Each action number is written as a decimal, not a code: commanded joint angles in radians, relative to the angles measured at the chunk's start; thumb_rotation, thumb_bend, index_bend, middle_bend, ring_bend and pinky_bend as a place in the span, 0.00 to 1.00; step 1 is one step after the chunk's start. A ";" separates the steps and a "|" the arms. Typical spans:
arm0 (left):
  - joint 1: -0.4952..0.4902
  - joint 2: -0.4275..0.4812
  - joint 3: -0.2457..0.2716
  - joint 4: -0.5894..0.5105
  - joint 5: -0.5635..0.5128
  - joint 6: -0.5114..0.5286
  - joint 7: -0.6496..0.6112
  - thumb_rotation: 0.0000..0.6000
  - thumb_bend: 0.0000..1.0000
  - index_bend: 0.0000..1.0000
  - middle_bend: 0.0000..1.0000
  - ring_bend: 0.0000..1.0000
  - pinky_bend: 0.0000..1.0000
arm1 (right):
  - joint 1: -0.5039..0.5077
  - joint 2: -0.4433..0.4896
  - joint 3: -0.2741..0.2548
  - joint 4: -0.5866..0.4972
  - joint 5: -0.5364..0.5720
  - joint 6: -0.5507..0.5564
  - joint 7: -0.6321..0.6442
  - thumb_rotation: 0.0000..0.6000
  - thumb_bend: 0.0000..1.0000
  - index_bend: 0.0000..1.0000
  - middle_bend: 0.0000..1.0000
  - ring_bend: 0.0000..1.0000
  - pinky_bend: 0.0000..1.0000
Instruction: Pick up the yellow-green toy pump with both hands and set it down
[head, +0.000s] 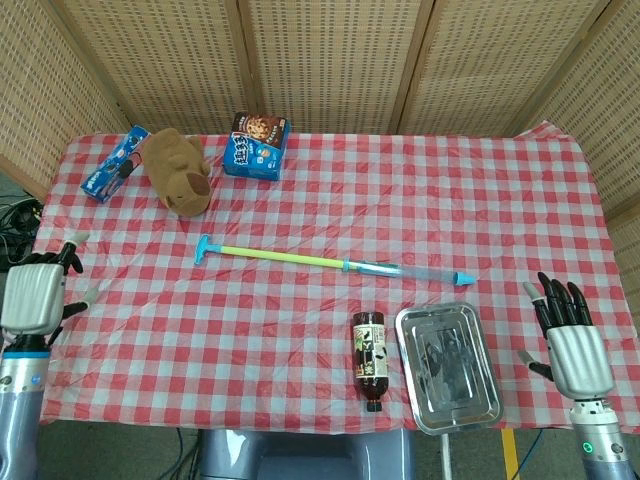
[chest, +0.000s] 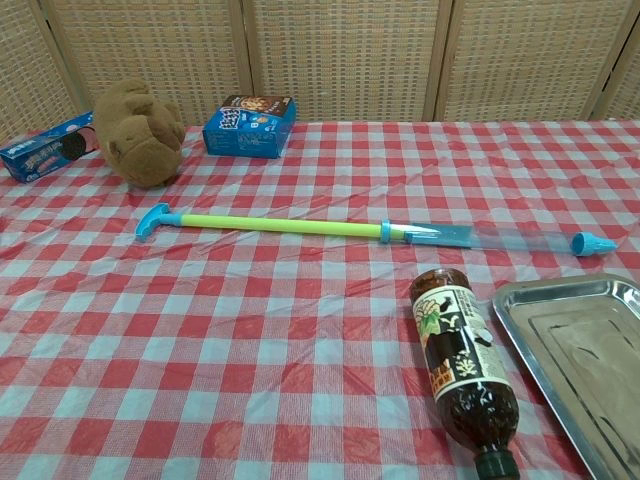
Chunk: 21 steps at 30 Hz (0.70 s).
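Observation:
The yellow-green toy pump (head: 300, 259) lies flat across the middle of the checked cloth, its blue handle to the left and its clear barrel with a blue tip to the right; the chest view shows the pump (chest: 300, 226) too. My left hand (head: 38, 296) hovers over the table's left edge, fingers apart, holding nothing, well left of the handle. Over the table's front right corner, my right hand (head: 568, 339) is spread and empty, right of the barrel tip. Neither hand appears in the chest view.
A dark bottle (head: 369, 360) lies on its side beside a steel tray (head: 478, 378) at the front right. At the back left are a brown plush toy (head: 177, 171), a blue cookie box (head: 256, 144) and a blue biscuit packet (head: 114, 162).

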 joint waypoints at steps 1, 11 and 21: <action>-0.104 -0.032 -0.067 -0.003 -0.119 -0.107 0.094 1.00 0.23 0.35 0.73 0.69 0.61 | 0.008 -0.004 0.013 0.012 0.019 -0.014 0.006 1.00 0.07 0.01 0.00 0.00 0.00; -0.293 -0.120 -0.098 0.077 -0.357 -0.262 0.287 1.00 0.23 0.41 0.81 0.75 0.66 | 0.018 0.000 0.021 0.027 0.051 -0.040 0.045 1.00 0.07 0.01 0.00 0.00 0.00; -0.444 -0.208 -0.099 0.179 -0.548 -0.336 0.402 1.00 0.27 0.41 0.81 0.75 0.66 | 0.027 -0.002 0.018 0.039 0.064 -0.064 0.066 1.00 0.07 0.01 0.00 0.00 0.00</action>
